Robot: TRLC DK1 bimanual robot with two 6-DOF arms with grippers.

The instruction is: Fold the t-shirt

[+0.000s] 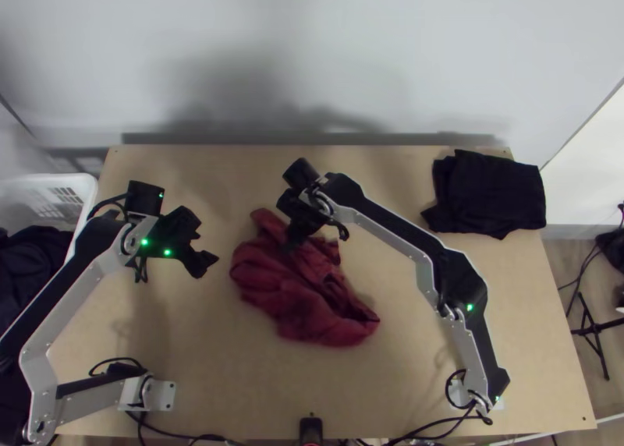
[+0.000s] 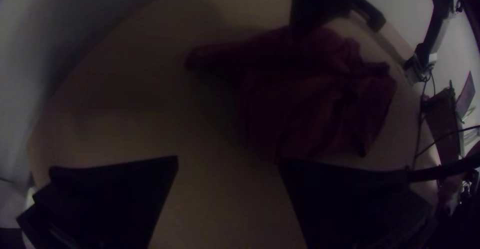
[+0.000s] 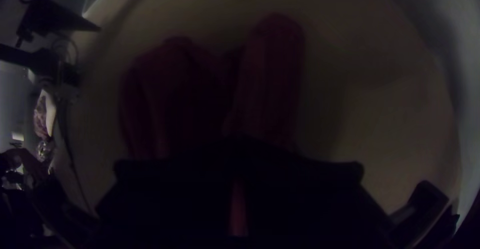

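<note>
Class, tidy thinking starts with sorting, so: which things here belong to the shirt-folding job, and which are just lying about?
Job:
- red shirt, bunched mid-table
- right claw, at the shirt
- left claw, open beside it

Lying about:
- black cloth, folded, far right of table
- white basket, left of table
- dark cloth in the basket

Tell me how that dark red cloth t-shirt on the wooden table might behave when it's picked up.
The dark red t-shirt will probably be floppy, since it lies bunched in soft, irregular folds. Lifted at one spot, it would likely droop and unfold unevenly. It seems unlikely to roll, as it rests in a low, sprawling heap.
</note>
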